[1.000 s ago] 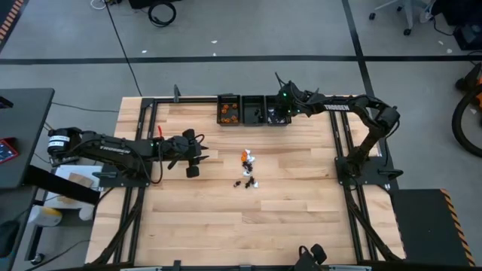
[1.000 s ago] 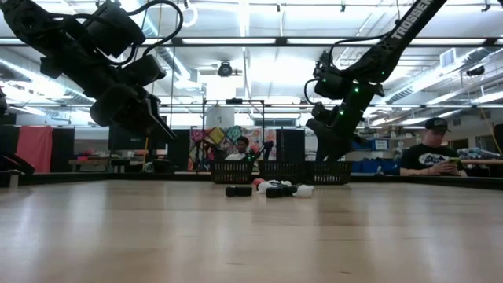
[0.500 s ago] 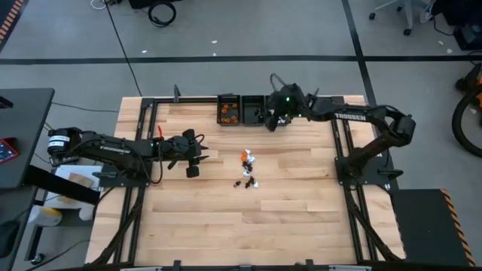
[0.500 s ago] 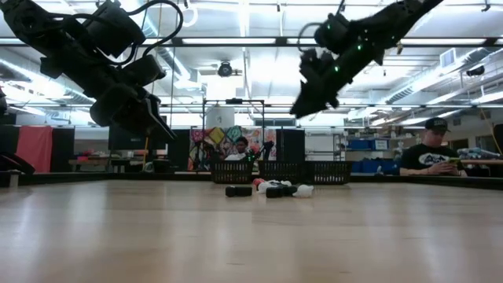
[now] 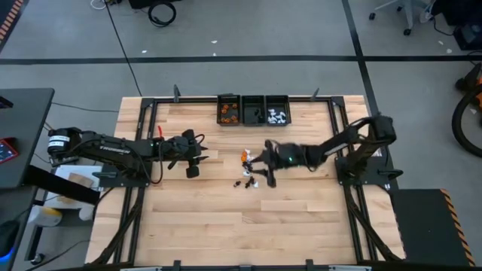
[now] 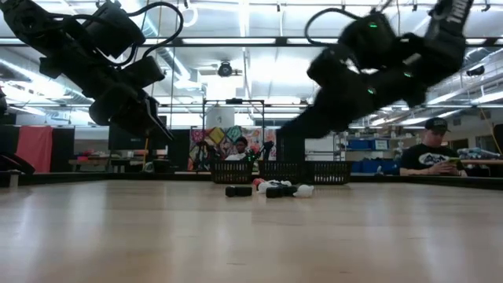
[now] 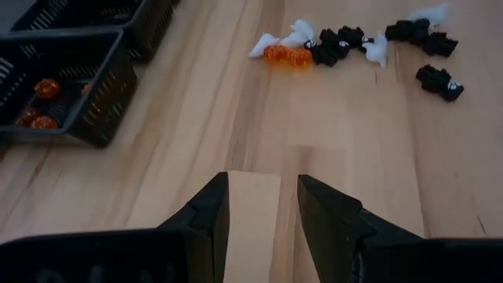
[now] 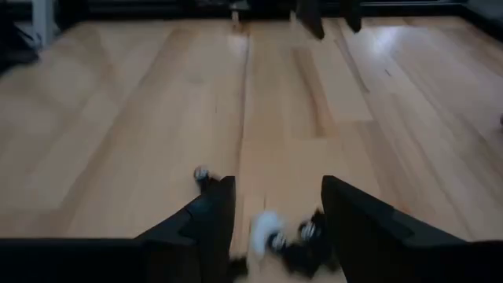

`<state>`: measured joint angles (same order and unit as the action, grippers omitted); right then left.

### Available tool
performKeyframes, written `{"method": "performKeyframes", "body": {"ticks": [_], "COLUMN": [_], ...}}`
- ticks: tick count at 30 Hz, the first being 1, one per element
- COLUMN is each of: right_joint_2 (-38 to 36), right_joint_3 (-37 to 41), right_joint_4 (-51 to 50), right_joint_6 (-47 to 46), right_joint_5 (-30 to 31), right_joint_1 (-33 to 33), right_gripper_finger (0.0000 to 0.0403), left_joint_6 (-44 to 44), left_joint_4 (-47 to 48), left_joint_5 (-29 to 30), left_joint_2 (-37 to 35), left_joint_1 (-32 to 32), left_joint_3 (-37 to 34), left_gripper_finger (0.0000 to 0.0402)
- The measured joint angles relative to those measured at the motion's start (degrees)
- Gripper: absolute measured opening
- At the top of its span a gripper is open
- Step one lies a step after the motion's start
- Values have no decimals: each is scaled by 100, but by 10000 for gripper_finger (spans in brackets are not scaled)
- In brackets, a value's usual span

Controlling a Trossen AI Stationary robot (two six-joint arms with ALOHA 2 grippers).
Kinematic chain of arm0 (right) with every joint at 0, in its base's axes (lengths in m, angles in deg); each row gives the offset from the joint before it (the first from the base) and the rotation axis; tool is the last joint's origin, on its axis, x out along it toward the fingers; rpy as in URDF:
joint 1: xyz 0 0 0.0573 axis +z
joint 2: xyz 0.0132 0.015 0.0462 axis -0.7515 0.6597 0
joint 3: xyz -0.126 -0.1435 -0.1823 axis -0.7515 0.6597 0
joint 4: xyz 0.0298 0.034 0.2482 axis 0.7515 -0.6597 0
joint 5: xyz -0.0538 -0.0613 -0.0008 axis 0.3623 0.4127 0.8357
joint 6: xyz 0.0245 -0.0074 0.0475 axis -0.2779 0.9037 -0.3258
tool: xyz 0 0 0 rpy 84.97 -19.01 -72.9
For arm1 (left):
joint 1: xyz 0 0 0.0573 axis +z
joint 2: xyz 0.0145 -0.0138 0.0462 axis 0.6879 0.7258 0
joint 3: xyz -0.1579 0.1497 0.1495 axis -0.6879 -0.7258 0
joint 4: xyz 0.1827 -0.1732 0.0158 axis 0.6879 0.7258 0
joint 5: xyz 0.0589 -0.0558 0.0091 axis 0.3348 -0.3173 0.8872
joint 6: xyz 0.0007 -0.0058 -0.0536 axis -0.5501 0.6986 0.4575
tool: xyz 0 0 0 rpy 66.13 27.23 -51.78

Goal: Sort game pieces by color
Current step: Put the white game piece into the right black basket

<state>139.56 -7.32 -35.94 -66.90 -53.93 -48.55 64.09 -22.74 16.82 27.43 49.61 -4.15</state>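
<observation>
Right gripper (image 5: 265,167) fingers apart over game pieces (image 5: 247,170); left gripper (image 5: 193,160) waiting

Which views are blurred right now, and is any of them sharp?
Low view: the right arm is smeared; the game pieces stay crisp. Right wrist view: soft all over, the pieces between the right claw are fuzzy. Left wrist view: sharp.

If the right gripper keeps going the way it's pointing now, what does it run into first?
Most likely the loose game pieces: the right gripper is open, with a white and some black pieces between its fingers, just ahead on the table. Beyond them the wood looks free. Its height above them is unclear.
</observation>
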Motion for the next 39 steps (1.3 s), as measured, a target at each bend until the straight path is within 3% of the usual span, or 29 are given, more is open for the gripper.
{"method": "performKeyframes", "body": {"ticks": [5, 14, 18, 21, 24, 28, 31, 39], "right_joint_2": [539, 1081, 1148, 1325, 1555, 1820, 1939, 1876], "right_joint_3": [83, 72, 57, -3, -80, -115, -118, -123], "right_joint_4": [135, 496, 717, 780, 959, 1265, 1431, 1344], "right_joint_6": [-360, 409, 565, 417, 411, 381, 380, 738], "right_joint_5": [1370, 1548, 915, 305, 80, -265, -398, -536], "right_joint_1": [425, -104, -507, -793, -934, -968, -969, -965], "right_gripper_finger": [197, 266, 281, 277, 265, 249, 236, 187], "left_joint_6": [-275, -323, -230, -103, -141, -745, -1090, -1153], "left_joint_4": [-259, -545, -544, -554, -634, -742, -823, -3114], "left_joint_5": [0, -1, 0, -2, -73, -915, -1193, -1139], "left_joint_2": [0, 0, 0, 0, 0, 0, 81, 17], "left_joint_1": [4, 12, 11, 6, -93, -359, -528, -363], "left_joint_3": [0, 0, 0, 0, 0, 0, -3, -1340], "left_gripper_finger": [130, 130, 130, 130, 130, 130, 130, 130]}}
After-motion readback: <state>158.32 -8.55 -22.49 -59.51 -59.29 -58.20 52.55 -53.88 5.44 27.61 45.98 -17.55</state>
